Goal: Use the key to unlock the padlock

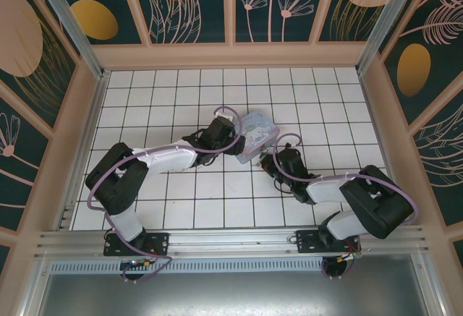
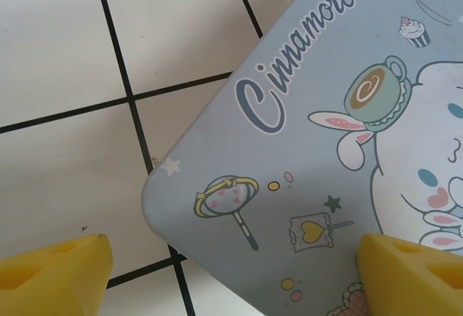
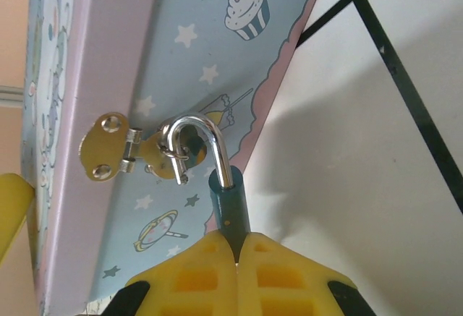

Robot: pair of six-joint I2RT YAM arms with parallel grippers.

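The right hand point(image 3: 237, 262), low centre, is pinched shut on the padlock point(image 3: 228, 211), whose shackle point(image 3: 210, 139) hangs through the tin point(image 3: 217, 48)'s hasp point(image 3: 108, 153). The left hand point(image 2: 231, 280) gapes over the tin, holding nothing. The padlock looks light, hard and slick, best held by its flat sides.

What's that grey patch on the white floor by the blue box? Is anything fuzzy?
Right wrist: it's the soft shadow of the right hand and arm on the tiles, and the padlock shackle glints. Left wrist: the yellow fingertips are blurry, too near the lens.
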